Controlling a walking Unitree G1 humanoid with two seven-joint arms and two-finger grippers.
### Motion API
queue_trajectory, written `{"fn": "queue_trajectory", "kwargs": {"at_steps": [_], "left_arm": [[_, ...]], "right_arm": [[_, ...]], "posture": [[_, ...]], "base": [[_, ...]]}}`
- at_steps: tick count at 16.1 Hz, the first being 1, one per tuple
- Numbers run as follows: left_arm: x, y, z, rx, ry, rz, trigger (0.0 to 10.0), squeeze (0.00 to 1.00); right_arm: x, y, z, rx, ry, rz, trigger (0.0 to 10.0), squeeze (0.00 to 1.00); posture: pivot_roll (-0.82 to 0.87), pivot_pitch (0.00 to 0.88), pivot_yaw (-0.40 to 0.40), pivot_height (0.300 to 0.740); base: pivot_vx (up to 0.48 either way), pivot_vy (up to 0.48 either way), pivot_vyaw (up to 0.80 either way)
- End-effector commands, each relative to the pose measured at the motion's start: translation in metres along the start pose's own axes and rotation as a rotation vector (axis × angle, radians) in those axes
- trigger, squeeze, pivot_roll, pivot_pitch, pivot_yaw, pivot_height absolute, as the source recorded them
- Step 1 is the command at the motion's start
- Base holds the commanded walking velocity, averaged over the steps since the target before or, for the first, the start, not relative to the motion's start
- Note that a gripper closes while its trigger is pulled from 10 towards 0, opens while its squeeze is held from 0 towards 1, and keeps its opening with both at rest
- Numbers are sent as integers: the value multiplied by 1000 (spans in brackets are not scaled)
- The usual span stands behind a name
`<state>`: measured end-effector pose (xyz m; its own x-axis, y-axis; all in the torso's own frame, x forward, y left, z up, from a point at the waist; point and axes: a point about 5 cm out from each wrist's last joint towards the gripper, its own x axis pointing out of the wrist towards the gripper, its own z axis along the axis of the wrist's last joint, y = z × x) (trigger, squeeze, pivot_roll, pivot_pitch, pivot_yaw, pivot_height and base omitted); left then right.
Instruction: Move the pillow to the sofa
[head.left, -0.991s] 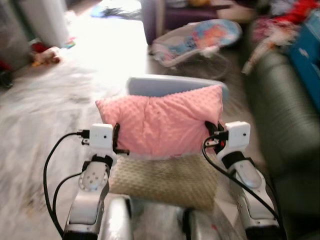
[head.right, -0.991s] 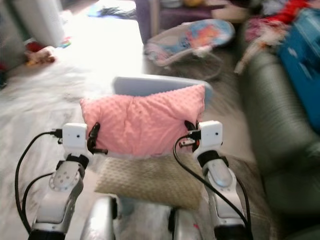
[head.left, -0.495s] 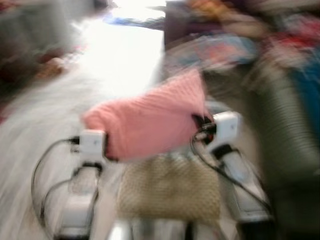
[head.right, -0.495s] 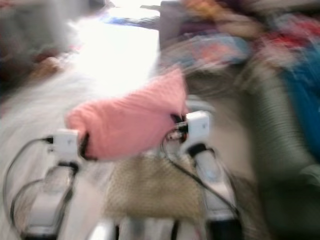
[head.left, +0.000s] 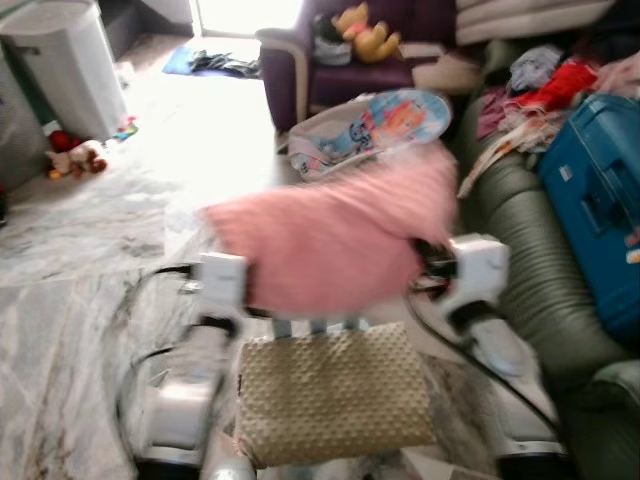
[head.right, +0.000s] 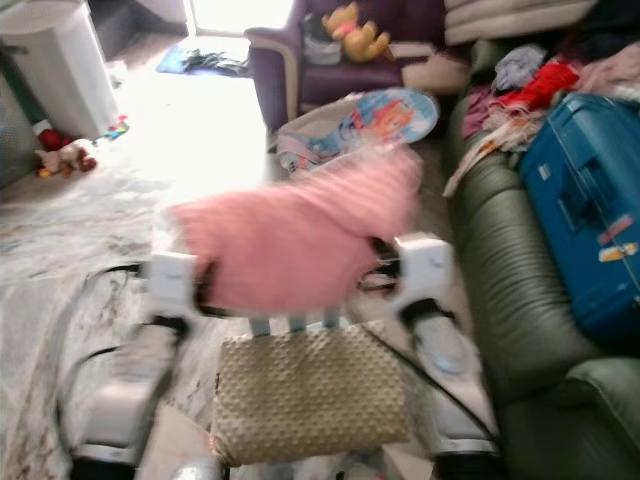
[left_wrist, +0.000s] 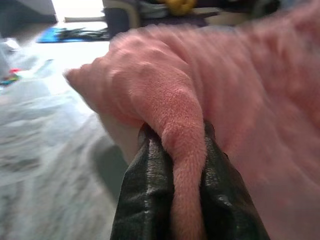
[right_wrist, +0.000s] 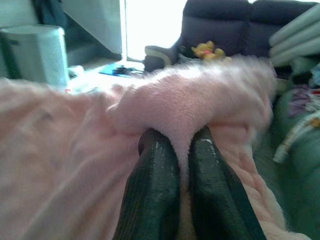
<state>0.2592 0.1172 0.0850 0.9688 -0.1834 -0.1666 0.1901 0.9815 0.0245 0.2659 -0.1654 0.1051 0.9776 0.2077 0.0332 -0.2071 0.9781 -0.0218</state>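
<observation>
Both end effectors, left (left_wrist: 187, 165) and right (right_wrist: 184, 150), pinched opposite edges of the pink pillow (head.left: 335, 240), held aloft beside the green sofa (head.left: 535, 270).

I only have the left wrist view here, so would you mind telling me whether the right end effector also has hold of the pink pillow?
Observer: Yes. The right end effector is shut on a fold of the pillow at its right edge.
Operator: Thank you. Is the pillow clear of whatever is below it?
Observer: It hangs in the air between both arms, above a beige cushion.
Operator: And where is the sofa from here?
Observer: The green sofa runs along the robot's right side, and a blue suitcase lies on it.
Operator: Is the left end effector level with the right?
Observer: The left end effector holds its end lower, so the pillow tilts up to the right.
</observation>
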Motion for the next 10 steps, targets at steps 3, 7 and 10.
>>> {"fn": "queue_trajectory", "kwargs": {"at_steps": [3, 7, 10], "left_arm": [[0, 9, 1, 13, -7, 24, 10000, 0], [1, 8, 2, 10, -16, 30, 10000, 0], [-1, 6, 0, 0, -15, 25, 10000, 0]], "right_arm": [[8, 10, 8, 8, -34, 38, 10000, 0], [9, 9, 9, 5, -34, 41, 10000, 0], [6, 8, 6, 4, -22, 35, 10000, 0]], "posture": [[0, 0, -31, 740], [-2, 0, -34, 740], [-3, 0, -33, 740]], "base": [[0, 0, 0], [0, 0, 0], [0, 0, 0]]}}
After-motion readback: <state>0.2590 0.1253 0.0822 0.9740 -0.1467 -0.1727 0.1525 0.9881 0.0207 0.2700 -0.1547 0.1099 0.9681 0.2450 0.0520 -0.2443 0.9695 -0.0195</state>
